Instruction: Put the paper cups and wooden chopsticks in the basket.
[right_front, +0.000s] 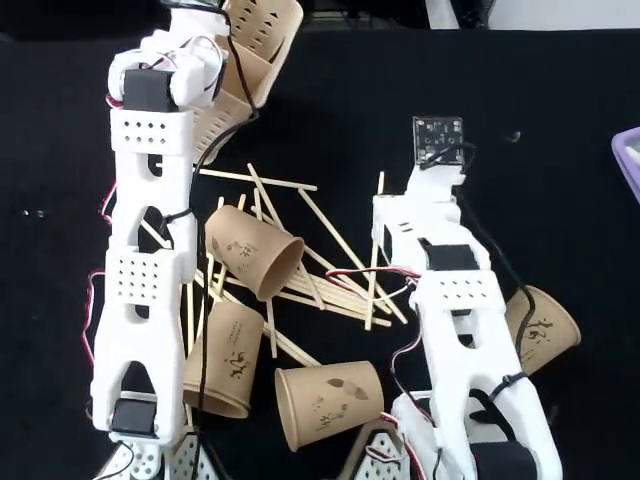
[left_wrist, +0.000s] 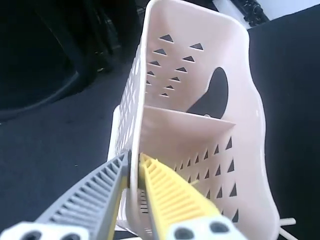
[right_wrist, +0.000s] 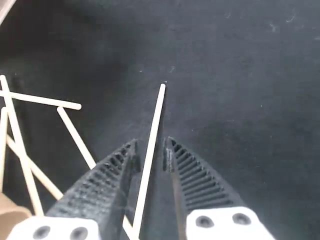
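The tan perforated basket (right_front: 258, 40) is held tilted over the table's far side, left of centre. My left gripper (left_wrist: 134, 162) is shut on its side wall (left_wrist: 131, 125), one finger inside and one outside; in the high view the left gripper (right_front: 222, 85) sits near the top edge. Paper cups lie on their sides: one (right_front: 255, 252) atop the scattered wooden chopsticks (right_front: 300, 290), two (right_front: 225, 360) (right_front: 325, 402) near the front, one (right_front: 542, 328) beside the right arm. My right gripper (right_wrist: 150, 150) is open, low over the cloth, straddling a single chopstick (right_wrist: 156, 120) without touching it. From above, that chopstick (right_front: 379, 190) pokes out past the right gripper (right_front: 380, 215).
A black cloth (right_front: 540, 90) covers the table. The corner of a purple container (right_front: 628, 160) shows at the right edge. More chopsticks (right_wrist: 45, 100) lie close beside the right gripper. The far right of the cloth has open room.
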